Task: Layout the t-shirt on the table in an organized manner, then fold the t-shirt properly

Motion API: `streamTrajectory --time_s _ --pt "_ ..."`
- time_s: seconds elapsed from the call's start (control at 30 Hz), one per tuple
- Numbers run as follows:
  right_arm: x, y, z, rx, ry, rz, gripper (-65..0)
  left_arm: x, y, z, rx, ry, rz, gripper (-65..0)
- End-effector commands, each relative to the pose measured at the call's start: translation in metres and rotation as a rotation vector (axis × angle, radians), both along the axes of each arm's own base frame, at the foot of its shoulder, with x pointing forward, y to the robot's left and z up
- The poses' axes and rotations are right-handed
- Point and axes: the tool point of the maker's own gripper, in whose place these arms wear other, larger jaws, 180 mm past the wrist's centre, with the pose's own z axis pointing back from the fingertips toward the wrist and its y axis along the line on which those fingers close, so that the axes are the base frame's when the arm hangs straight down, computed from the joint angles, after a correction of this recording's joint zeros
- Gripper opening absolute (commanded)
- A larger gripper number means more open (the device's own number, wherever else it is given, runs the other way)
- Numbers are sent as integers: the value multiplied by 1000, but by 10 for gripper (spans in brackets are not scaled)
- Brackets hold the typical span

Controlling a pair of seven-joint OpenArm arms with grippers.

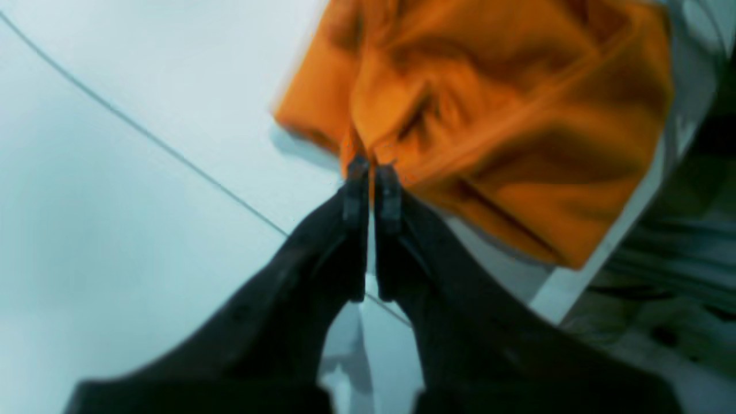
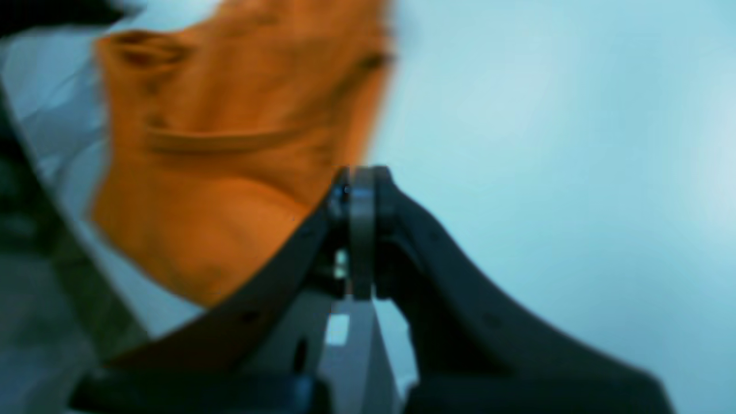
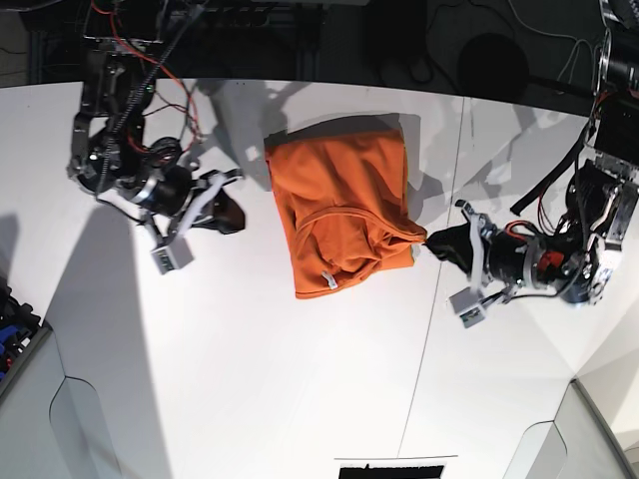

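- The t-shirt (image 3: 339,210) is seen just above the middle of the base view, bunched into a rough upright block on the table (image 3: 250,389), with a small white tag (image 3: 325,280) near its lower edge.
- Its upper edge is found close to the table's far rim at the top of the frame; its left edge is seen straight, while the right side is pulled out into a point.
- That point is pinched by the left gripper (image 3: 431,240), reached in from the right of the base view; in the left wrist view the jaws of the left gripper (image 1: 372,169) are seen pressed together on a fold of the t-shirt (image 1: 506,115).
- The right gripper (image 3: 236,213) is held at the left of the base view, apart from the shirt's left edge, with a strip of bare table between them.
- In the right wrist view the jaws of the right gripper (image 2: 362,175) are shown closed together with nothing between them; the t-shirt (image 2: 230,155) lies blurred at upper left.
- A thin dark seam (image 3: 439,289) is traced down the table just right of the shirt.
- Wide open tabletop is offered across the lower half of the base view.
- In the left wrist view the table's edge (image 1: 604,253) is seen just beyond the shirt at right.
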Motion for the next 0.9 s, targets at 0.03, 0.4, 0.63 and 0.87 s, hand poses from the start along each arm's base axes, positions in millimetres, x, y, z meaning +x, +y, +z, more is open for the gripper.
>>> streamTrajectory --time_s 0.03,0.4,0.63,0.87 --pt "7 -13 14 15 -36 -15 -650 3 6 19 -41 -41 23 -618" --pt "-35 -52 -14 -38 82 -14 -650 -54 31 4 -60 4 120 -618" --pt "-93 -57 -20 -57 152 12 -650 -113 48 3 -28 40 166 -618" --pt "-161 -51 -27 -72 250 52 -650 -184 60 -2 20 135 188 -618"
